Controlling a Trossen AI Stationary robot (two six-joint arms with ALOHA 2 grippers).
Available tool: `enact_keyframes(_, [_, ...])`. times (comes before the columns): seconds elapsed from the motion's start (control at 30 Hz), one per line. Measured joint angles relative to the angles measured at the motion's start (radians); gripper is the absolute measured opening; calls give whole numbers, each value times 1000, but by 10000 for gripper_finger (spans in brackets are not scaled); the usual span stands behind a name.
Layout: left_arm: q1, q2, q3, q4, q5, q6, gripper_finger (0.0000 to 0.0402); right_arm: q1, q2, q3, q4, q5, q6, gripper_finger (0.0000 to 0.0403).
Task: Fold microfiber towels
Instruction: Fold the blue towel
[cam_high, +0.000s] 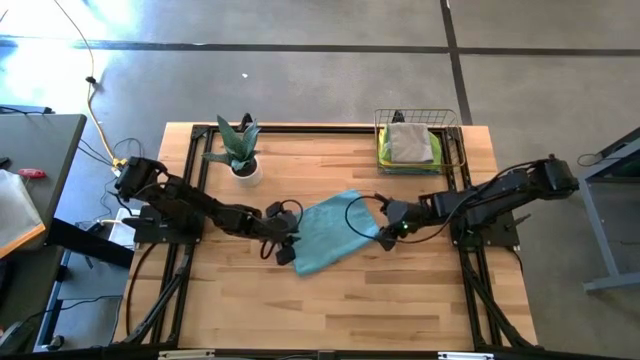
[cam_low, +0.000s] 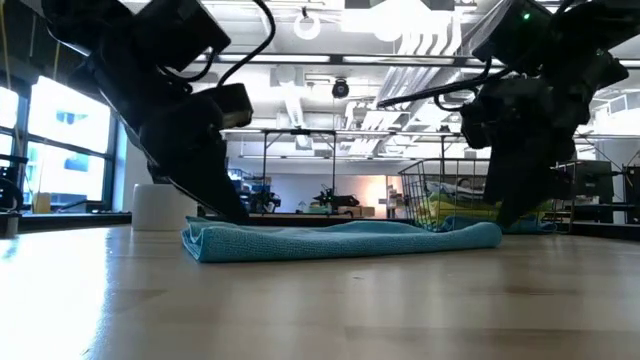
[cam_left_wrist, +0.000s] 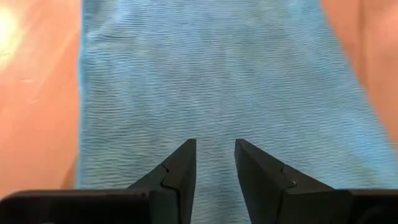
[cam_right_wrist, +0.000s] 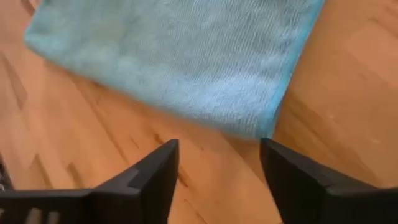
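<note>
A teal-blue microfiber towel (cam_high: 332, 233) lies folded flat in the middle of the light wooden slatted table (cam_high: 330, 300), skewed to the table's edges, with a gripper at each of its ends. The left gripper (cam_high: 283, 249) is down at the towel's end nearest it, fingertips over the cloth; in the left wrist view its two dark fingers (cam_left_wrist: 177, 177) stand a narrow gap apart with the ribbed teal cloth (cam_left_wrist: 211, 81) spreading out ahead of them and showing between them, and nothing is pinched between the pads. The right gripper (cam_high: 388, 238) sits just off the towel's opposite end; in the right wrist view its fingers (cam_right_wrist: 152, 177) are spread wide over bare wood, empty, with the towel's folded edge (cam_right_wrist: 186, 62) lying just ahead of the tips and not touched by them. From table height the towel (cam_low: 340, 240) shows as a low flat band on the wood, the left gripper (cam_low: 225, 205) coming down onto one end and the right gripper (cam_low: 515, 205) beside the other. Beyond the right gripper, at the table's far edge, a copper wire basket (cam_high: 452, 148) holds a grey cloth (cam_high: 410, 142) on top of a lime green one (cam_high: 384, 152). Beyond the left gripper stands a green potted plant in a white pot (cam_high: 241, 152).
</note>
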Motion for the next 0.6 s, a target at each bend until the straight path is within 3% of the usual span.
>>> enact_keyframes(0.23, [21, -1, 1, -73, -27, 14, 101, -110, 0, 0, -76, -35, 13, 279])
enact_keyframes(0.43, [18, 25, 2, -95, -27, -2, 101, -235, 22, 0, -26, -45, -33, 286])
enact_keyframes(0.6, [5, 55, 5, -74, -46, -10, 101, -277, 132, 1, 87, -105, -50, 286])
